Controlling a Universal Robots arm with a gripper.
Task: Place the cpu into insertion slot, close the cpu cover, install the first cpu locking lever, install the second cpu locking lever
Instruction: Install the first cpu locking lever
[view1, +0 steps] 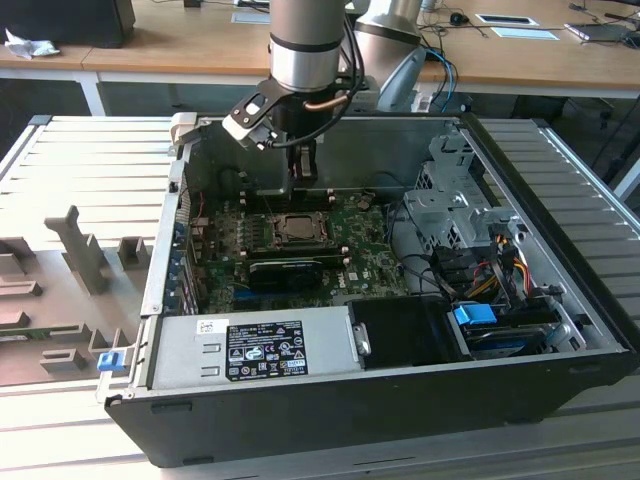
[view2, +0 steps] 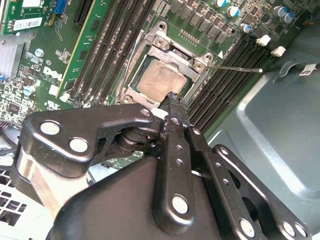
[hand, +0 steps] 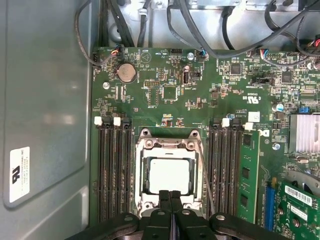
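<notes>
The cpu (hand: 170, 175) lies flat in the insertion slot (hand: 141, 172) on the green motherboard, its grey metal top showing through the window of the cpu cover (hand: 169, 148). That silver frame is down over the chip in both wrist views. A thin wire lever (view2: 235, 68) juts out sideways from the socket corner; it also runs along the socket's side as the lever (hand: 205, 175). My gripper (hand: 170, 194) is shut with nothing between its fingers, its tip just above the socket's edge (view2: 172, 97). In the exterior view the gripper (view1: 304, 180) hangs just behind the socket (view1: 297, 228).
Black memory slots (hand: 112, 170) flank the socket, with a green memory stick (hand: 247, 170) on one side. A long black card (view1: 285, 268), the power supply (view1: 255, 350), a drive cage (view1: 450, 200) and cables (view1: 480, 275) fill the case. The grey case wall (hand: 45, 125) is close by.
</notes>
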